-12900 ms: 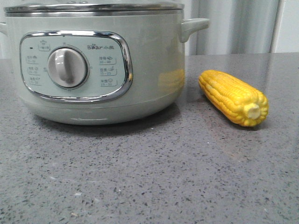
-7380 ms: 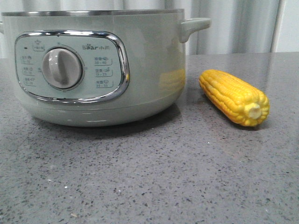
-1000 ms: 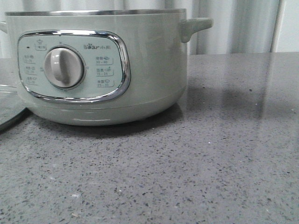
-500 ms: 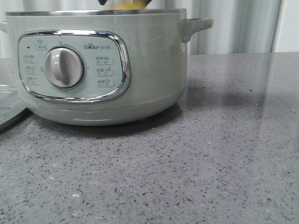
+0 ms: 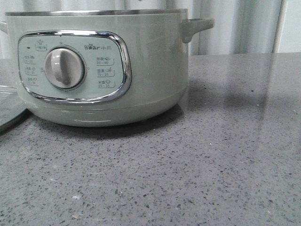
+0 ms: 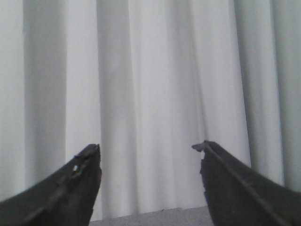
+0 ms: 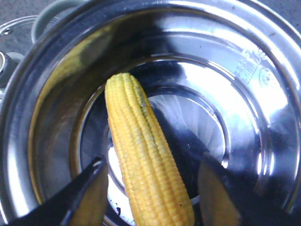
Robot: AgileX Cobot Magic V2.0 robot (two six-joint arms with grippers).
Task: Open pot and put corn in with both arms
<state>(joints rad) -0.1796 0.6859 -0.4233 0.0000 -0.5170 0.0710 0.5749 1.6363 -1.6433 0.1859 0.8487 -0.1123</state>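
The pale-green pot (image 5: 150,61) stands at the left of the table with no lid on it. In the right wrist view I look down into its steel bowl (image 7: 244,84). The yellow corn (image 7: 141,165) lies inside on the bowl's bottom. My right gripper (image 7: 151,165) hangs over the pot, open, with a finger on each side of the cob and a gap to both. My left gripper (image 6: 149,146) is open and empty, facing a white curtain. Neither gripper nor the corn shows in the front view.
A glass lid (image 5: 8,107) lies flat on the grey table (image 5: 211,155) just left of the pot, cut off by the picture's edge. The pot's side handle (image 5: 197,26) sticks out to the right. White curtains hang behind the table.
The lid has come off the pot and now lies to its left. The corn has left the table. Half a second ago it showed above the rim; now it lies inside.
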